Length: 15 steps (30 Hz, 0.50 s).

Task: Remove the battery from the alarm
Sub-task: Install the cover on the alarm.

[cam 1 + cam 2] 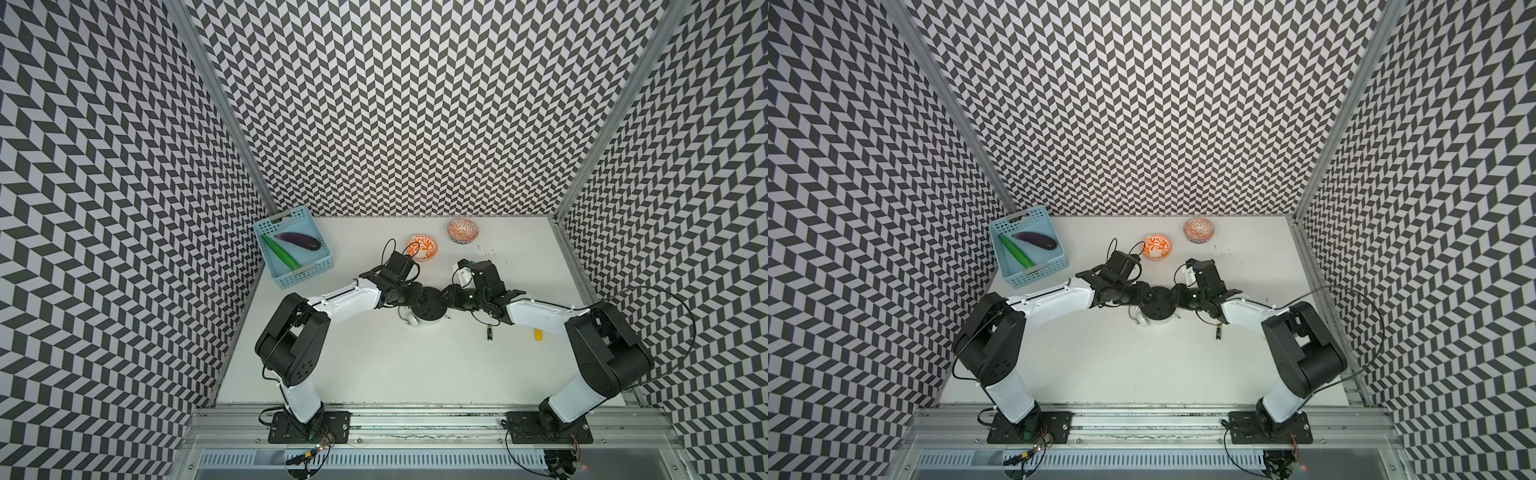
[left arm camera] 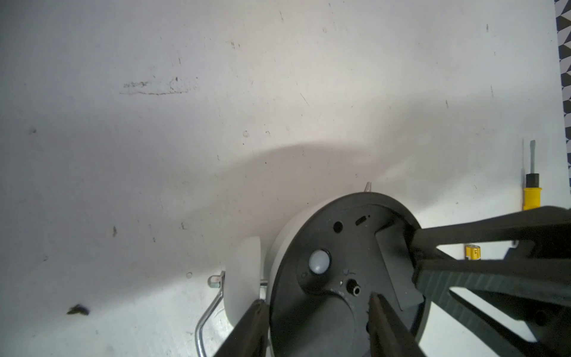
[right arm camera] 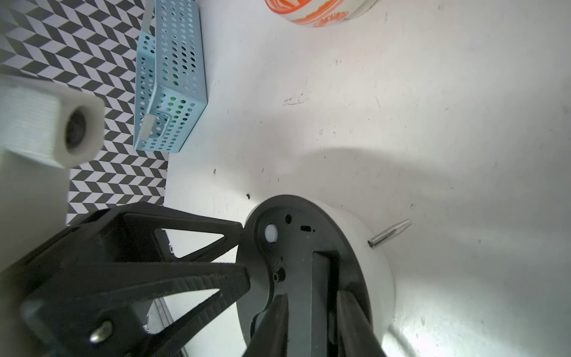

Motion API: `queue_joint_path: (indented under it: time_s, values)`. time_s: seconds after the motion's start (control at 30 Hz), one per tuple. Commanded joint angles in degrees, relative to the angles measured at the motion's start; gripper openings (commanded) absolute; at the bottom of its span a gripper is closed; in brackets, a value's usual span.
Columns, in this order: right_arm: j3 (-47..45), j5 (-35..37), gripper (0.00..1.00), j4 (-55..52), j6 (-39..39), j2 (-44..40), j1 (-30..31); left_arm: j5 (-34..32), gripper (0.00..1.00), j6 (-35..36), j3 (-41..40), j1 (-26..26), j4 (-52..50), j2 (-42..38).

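Note:
The alarm [image 1: 430, 307] lies face down mid-table, black back [image 2: 333, 247] up, in both top views [image 1: 1158, 309]. My left gripper [image 2: 318, 312] is half open on its left side, one finger outside the rim by a white bell [image 2: 244, 278], the other on the back. My right gripper [image 3: 312, 309] stands open over the back, its fingers straddling the dark battery slot [image 3: 321, 272] with nothing between them. The battery [image 1: 490, 333] [image 1: 1218, 332] lies on the table, apart from the alarm, under the right arm.
A yellow-handled screwdriver [image 1: 538, 334] lies right of the battery. Two orange-patterned bowls [image 1: 422, 248] [image 1: 462, 231] sit behind the grippers. A blue basket [image 1: 293, 274] with an eggplant and a green vegetable stands at the back left.

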Motion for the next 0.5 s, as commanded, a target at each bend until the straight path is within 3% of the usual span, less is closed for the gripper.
queue_joint_path:
  time_s: [0.0,0.47]
  values:
    - [1.9,3.3,0.37,-5.4,-2.0,-1.6,0.6,1.2,0.51,0.3,0.7,-0.4,-0.1,-3.4]
    - [9.5,9.7,0.44,-17.5,-7.0,-6.9,0.6,0.5,0.52,-0.4,-4.4,3.9,-0.8,-12.9]
